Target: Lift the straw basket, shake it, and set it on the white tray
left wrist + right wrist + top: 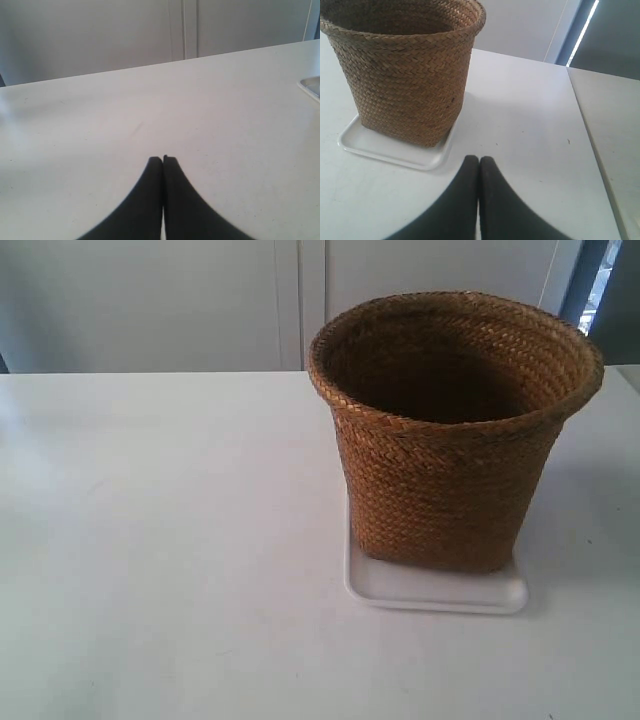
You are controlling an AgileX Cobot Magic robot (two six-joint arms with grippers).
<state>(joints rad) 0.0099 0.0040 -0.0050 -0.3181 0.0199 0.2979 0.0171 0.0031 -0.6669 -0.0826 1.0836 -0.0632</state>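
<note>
The straw basket [450, 430] stands upright on the white tray [430, 592], its base resting inside the tray's rim. The right wrist view shows the same basket [405, 70] on the tray [395, 152], with my right gripper [479, 160] shut and empty just off the tray's corner, not touching it. My left gripper [163, 159] is shut on nothing over bare table; only a corner of the tray [312, 87] shows at the edge of that view. Neither gripper appears in the exterior view.
The white table [160, 540] carries the tray and basket. A seam to an adjoining table [592, 145] runs beside the right gripper. Pale cabinet doors [300, 300] stand behind the table's far edge.
</note>
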